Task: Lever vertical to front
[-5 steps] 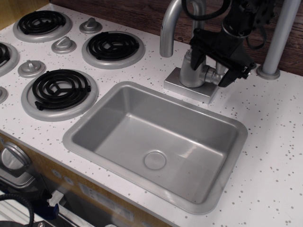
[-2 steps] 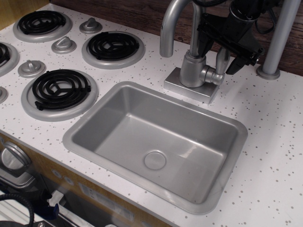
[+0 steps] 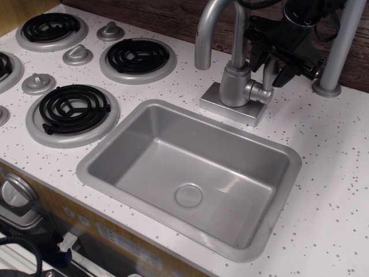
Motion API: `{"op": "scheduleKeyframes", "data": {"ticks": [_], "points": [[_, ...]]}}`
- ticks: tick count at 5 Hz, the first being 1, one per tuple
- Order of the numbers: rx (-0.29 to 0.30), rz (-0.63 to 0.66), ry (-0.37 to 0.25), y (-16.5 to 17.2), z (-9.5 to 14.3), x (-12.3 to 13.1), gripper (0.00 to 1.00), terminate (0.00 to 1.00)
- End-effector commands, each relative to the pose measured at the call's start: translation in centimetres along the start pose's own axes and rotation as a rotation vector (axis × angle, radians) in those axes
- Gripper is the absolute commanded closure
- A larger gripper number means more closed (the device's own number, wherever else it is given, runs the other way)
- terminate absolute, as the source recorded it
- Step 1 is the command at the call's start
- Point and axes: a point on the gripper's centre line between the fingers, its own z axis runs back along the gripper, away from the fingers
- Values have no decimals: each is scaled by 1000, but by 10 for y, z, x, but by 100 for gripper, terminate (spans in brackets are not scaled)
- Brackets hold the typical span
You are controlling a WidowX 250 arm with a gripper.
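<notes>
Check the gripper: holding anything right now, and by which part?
The gripper sits around the upper part of the lever, which stands upright. Whether the fingers actually clamp it cannot be told from this view.

No readable text, labels, brands or nos. anywhere; countertop (image 3: 323, 173) shows only dark specks; burners, knobs, sink (image 3: 190, 173) and faucet body carry no markings; front panel strip at bottom left (image 3: 115, 239) has faint marks, too blurred to read.
</notes>
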Motion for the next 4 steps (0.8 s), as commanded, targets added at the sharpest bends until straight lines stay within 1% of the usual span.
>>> {"op": "scheduleKeyframes", "data": {"ticks": [1,2,3,4], "points": [[1,7,-30,1,25,7,100,0],[-17,24,25,0,27,0,100,0],[-48,61,67,-1,18,-20,100,0],[-87,70,100,-2,7,-28,100,0]]}}
